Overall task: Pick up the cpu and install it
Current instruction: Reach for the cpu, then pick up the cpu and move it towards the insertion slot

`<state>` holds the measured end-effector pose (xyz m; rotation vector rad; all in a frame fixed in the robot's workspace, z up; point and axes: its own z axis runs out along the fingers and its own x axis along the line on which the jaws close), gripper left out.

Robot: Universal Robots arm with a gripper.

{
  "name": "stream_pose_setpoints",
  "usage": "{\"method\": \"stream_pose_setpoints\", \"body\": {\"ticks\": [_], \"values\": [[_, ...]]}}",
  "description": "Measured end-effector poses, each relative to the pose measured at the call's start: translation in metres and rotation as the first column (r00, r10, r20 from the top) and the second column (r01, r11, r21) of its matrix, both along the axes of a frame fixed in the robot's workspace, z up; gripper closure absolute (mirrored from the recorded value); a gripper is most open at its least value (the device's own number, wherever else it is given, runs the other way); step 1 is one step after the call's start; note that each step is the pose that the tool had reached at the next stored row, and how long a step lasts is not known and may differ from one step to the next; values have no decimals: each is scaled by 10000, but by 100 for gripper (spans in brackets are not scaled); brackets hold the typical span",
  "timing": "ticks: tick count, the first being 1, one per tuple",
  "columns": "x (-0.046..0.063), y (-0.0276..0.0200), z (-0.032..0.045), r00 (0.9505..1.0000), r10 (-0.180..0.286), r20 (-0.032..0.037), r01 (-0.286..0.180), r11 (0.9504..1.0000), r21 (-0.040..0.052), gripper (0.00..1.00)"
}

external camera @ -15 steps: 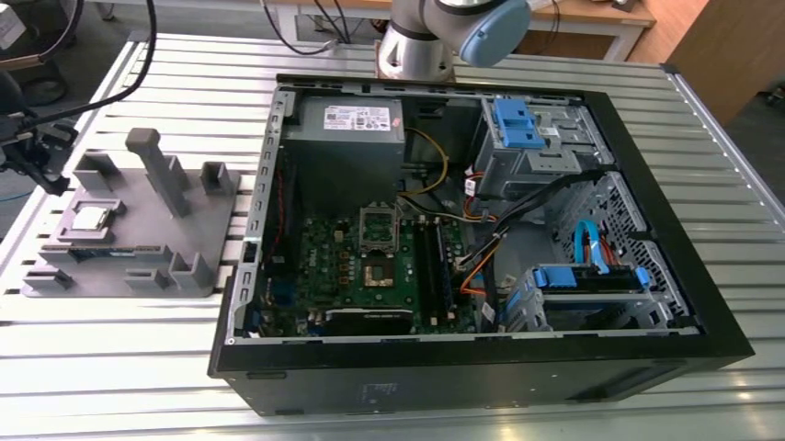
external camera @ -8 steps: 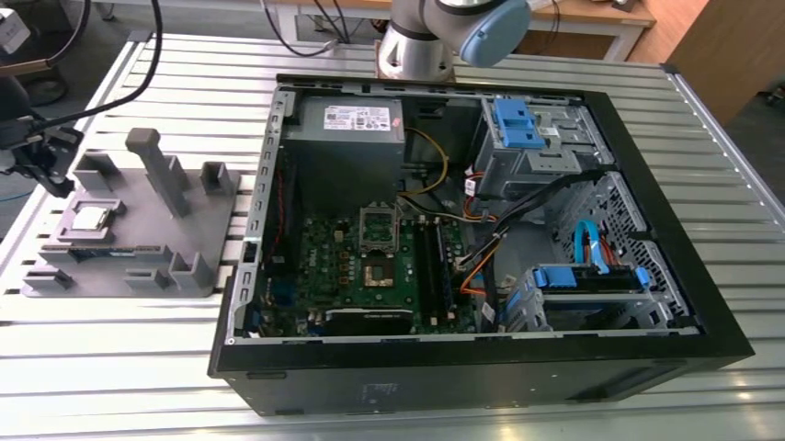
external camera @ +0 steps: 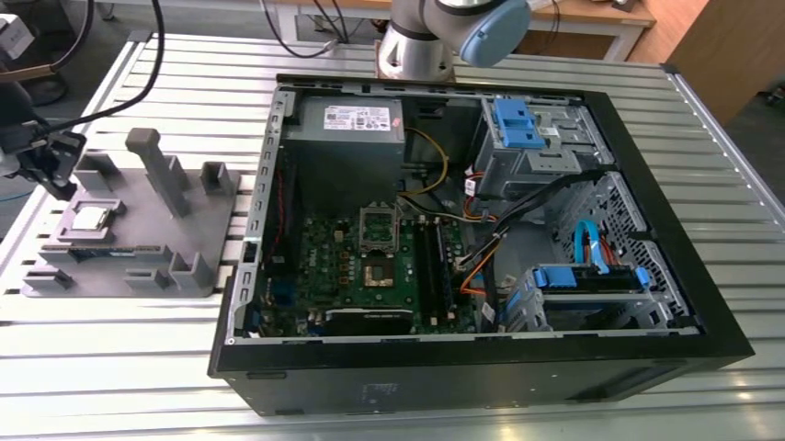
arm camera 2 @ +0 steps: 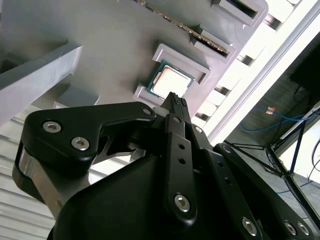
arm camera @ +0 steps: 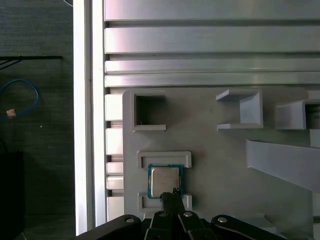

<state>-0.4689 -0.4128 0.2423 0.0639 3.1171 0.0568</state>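
The cpu (external camera: 92,218) is a small silver-topped chip lying flat in a raised holder on the grey plastic tray (external camera: 184,234), at the exterior view's left. Both wrist views show the cpu (arm camera 2: 170,82) (arm camera: 164,181) sitting in its holder. My gripper (external camera: 55,179) hangs a little above the tray, close beside the chip. Its black fingers come together to a narrow tip (arm camera 2: 175,100) (arm camera: 172,194) at the chip's edge, shut with nothing held. The green motherboard (external camera: 368,266) lies inside the open computer case (external camera: 491,367), with its socket (external camera: 374,268) near the middle.
The tray carries several upright grey posts and blocks (external camera: 153,165) around the chip's holder. The case holds a power supply (external camera: 349,119), loose cables (external camera: 479,248) and blue drive brackets (external camera: 516,124). Everything rests on a ribbed aluminium table (external camera: 110,367), whose edge (arm camera: 90,125) runs close to the tray.
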Motion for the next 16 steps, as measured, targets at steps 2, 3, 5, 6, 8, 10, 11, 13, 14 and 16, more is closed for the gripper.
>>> {"method": "stream_pose_setpoints", "body": {"ticks": [2,3,5,6,8,10,11,13,14,16], "values": [[0,0,-19,10000,0,-1,0,10000,-1,89],[0,0,-29,10000,1,-3,-1,10000,-2,89],[0,0,-44,10000,0,-3,0,10000,-2,89],[0,0,-48,10000,0,-4,0,10000,-2,89],[0,0,-48,10000,1,-5,-1,10000,-3,89],[0,0,-97,10000,0,-3,0,10000,-2,89],[0,0,-96,10000,0,-3,0,10000,-2,89],[0,0,-97,10000,0,-3,0,10000,-2,89],[0,0,-97,10000,0,-3,0,10000,-2,89],[0,0,-97,10000,0,-3,0,10000,-2,89]]}}
